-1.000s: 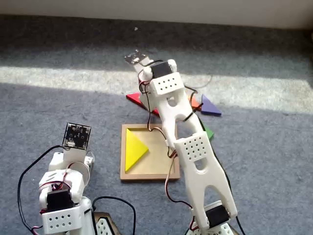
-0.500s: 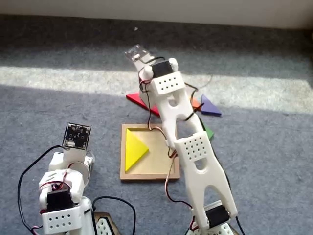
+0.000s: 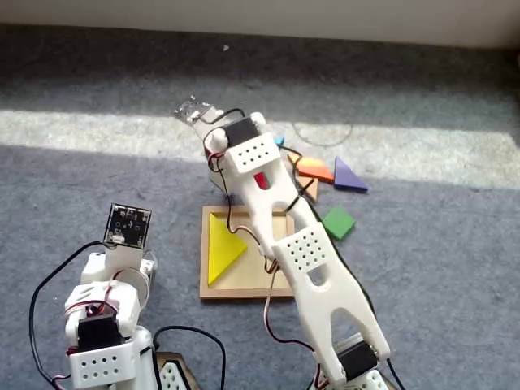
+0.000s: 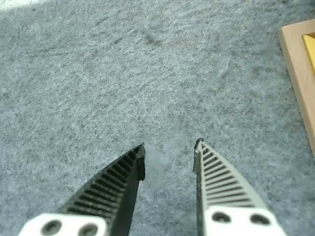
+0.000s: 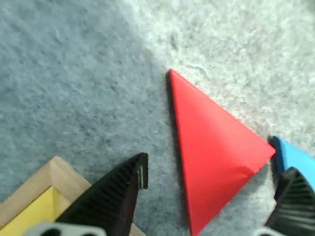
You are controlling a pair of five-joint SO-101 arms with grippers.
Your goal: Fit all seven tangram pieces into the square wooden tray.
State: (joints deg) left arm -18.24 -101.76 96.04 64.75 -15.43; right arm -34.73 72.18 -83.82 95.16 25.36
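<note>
- Left gripper (image 4: 170, 147) hangs over grey carpet (image 4: 98, 73), jaws apart, holding nothing.
- Wooden tray (image 3: 244, 291) holds the yellow triangle (image 3: 221, 248) in its 9 o'clock half.
- Right gripper (image 5: 216, 177), jaws spread wide, straddles the red triangle (image 5: 211, 142) lying at the tray's 12 o'clock; a blue piece (image 5: 295, 157) sits just beside it.
- Green square (image 3: 338, 222) lies at the tray's 2 o'clock.
- Orange piece (image 3: 315, 171) and purple triangle (image 3: 348, 175) lie farther out at 1 o'clock.

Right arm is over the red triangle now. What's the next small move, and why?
Probably lower the right gripper straight down and close on the red triangle. Its jaws stand open on either side of that piece, which lies flat on the carpet just off the tray corner, and the tray already holds the yellow triangle.
</note>
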